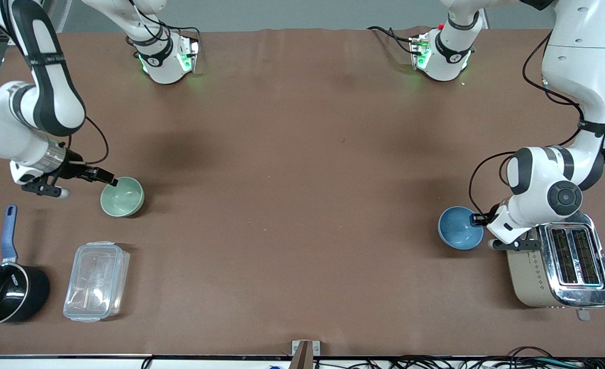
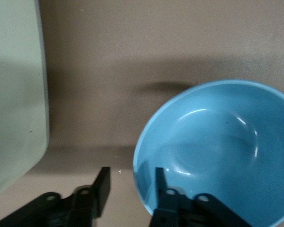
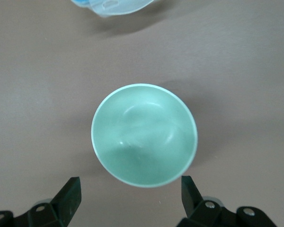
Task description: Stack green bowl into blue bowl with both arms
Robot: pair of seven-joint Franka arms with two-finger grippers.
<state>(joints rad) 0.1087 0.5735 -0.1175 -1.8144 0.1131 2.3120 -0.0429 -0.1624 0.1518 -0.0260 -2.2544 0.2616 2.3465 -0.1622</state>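
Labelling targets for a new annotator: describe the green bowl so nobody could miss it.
Start at the right arm's end of the brown table, where a black saucepan and a clear plastic lidded box sit. Farther from the front camera than the box is the small round glossy pale mint-green bowl, upright, with the right gripper well above it. It is the only green thing there.

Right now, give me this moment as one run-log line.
left gripper: closing, straddling blue bowl rim | right gripper: open, above green bowl | bowls apart, unstacked

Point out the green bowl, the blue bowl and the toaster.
green bowl (image 1: 122, 197), front view, inside bottom.
blue bowl (image 1: 458, 228), front view, inner wall.
toaster (image 1: 532, 281), front view, beige side panel.
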